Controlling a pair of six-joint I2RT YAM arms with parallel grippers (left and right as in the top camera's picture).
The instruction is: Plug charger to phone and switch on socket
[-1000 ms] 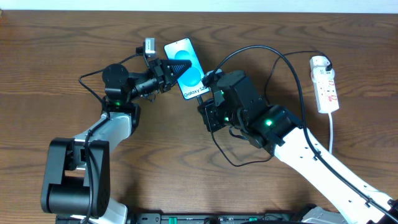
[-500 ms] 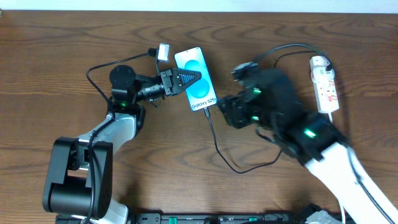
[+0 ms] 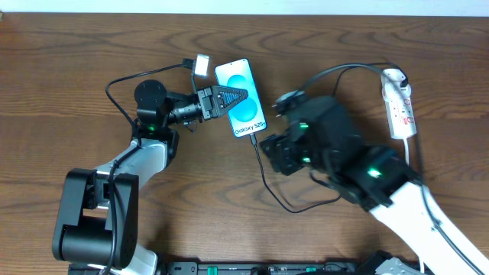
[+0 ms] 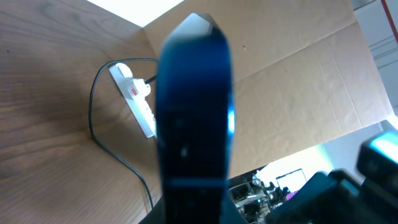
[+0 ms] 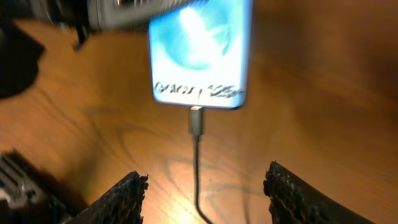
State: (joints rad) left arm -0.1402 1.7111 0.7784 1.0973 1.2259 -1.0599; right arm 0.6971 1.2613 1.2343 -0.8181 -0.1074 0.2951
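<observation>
Blue-screened phone (image 3: 249, 119) is clamped in the left gripper (image 3: 236, 96). The right gripper (image 5: 205, 185), fingers spread wide, hangs just beyond the phone's end where the charger (image 5: 196, 127) is plugged in.

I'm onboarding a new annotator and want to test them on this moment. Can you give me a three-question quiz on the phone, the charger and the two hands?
1. True or false: the charger has its connector seated in the bottom edge of the phone.
2. The right hand is: A) open, gripping nothing; B) shut on the phone; C) pressing the socket's switch.
3. Which hand holds the phone?

Key: 1 true. 2 A. 3 the left hand.
</observation>
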